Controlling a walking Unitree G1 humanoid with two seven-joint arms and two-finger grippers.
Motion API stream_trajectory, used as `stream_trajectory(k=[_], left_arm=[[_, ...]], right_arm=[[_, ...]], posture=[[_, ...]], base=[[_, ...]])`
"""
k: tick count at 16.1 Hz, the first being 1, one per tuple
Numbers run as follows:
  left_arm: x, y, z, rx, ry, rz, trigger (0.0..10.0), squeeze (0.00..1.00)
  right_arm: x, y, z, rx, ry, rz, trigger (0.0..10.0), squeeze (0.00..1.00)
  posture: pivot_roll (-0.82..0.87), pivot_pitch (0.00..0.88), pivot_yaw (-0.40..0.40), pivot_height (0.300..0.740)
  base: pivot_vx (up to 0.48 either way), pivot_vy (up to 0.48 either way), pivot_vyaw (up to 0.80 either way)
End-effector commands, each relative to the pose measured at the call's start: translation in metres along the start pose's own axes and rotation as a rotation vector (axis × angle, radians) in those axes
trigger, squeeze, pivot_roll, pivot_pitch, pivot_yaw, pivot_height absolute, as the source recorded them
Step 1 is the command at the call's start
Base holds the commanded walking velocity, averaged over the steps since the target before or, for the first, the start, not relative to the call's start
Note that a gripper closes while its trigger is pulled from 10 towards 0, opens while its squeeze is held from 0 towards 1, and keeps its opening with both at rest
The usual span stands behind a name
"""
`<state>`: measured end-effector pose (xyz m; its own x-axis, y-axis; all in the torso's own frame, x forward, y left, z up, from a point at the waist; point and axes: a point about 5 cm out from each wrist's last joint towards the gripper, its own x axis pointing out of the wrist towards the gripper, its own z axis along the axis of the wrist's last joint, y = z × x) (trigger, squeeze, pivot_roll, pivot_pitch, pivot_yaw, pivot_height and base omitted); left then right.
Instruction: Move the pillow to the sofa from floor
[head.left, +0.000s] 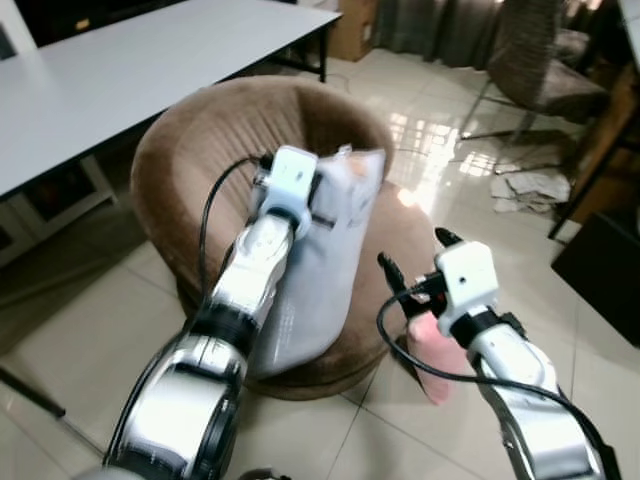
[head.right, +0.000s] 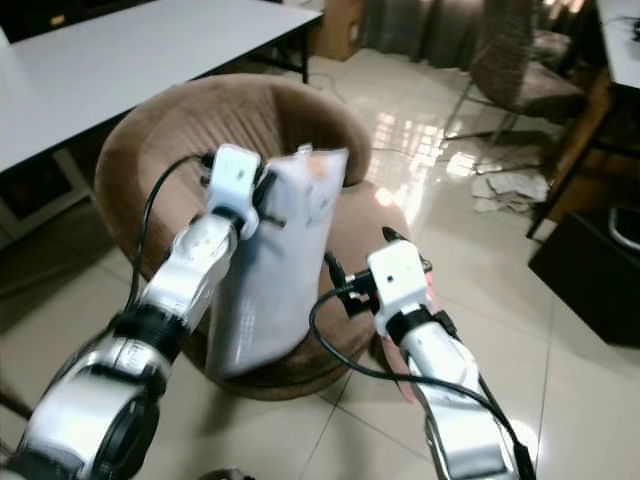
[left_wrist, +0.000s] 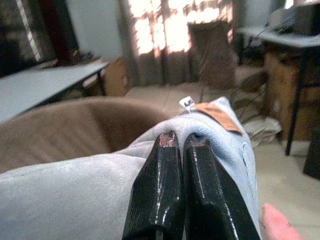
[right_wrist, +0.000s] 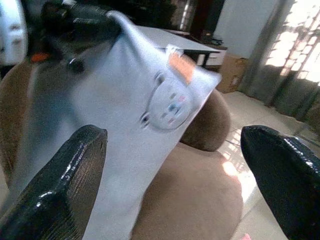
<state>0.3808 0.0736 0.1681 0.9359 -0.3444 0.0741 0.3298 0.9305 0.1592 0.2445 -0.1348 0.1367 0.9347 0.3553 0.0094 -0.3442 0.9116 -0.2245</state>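
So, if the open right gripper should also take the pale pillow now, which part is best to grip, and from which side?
Probably the free right-hand edge of the pillow, coming from the robot's right. The left gripper already pinches its top edge, so the pillow hangs upright over the brown sofa, thin side outward. The right gripper is open beside that edge, and a thin edge suits its fingers.

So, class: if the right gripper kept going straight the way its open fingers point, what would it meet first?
Most likely the pale grey pillow held up by the left gripper; the right gripper points at its face above the brown sofa.
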Motion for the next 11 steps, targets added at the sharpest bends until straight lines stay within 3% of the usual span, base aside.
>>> stream_trajectory(k=[1,5,9,11], left_arm=[[0.006,0.001,0.01,-0.008,-0.032,0.009,10.0,0.0],[0.02,0.004,0.015,0.037,0.016,0.077,10.0,0.0],[0.015,0.024,-0.002,0.159,0.141,0.256,10.0,0.0],[0.012,0.029,-0.005,0.212,0.148,0.314,10.0,0.0]], right_arm=[[-0.004,-0.002,0.004,0.001,-0.016,0.008,10.0,0.0],[-0.02,0.001,0.001,-0.003,0.021,0.004,10.0,0.0],[-0.033,0.006,0.0,-0.004,0.047,-0.008,10.0,0.0],[-0.038,0.008,0.002,-0.001,0.056,-0.001,10.0,0.0]], posture=[[-0.14,0.064,0.055,0.74],[-0.17,0.089,0.078,0.74],[-0.23,0.123,0.095,0.74],[-0.24,0.139,0.09,0.74]], base=[[0.0,0.0,0.0],[0.0,0.0,0.0],[0.0,0.0,0.0],[0.0,0.0,0.0]])
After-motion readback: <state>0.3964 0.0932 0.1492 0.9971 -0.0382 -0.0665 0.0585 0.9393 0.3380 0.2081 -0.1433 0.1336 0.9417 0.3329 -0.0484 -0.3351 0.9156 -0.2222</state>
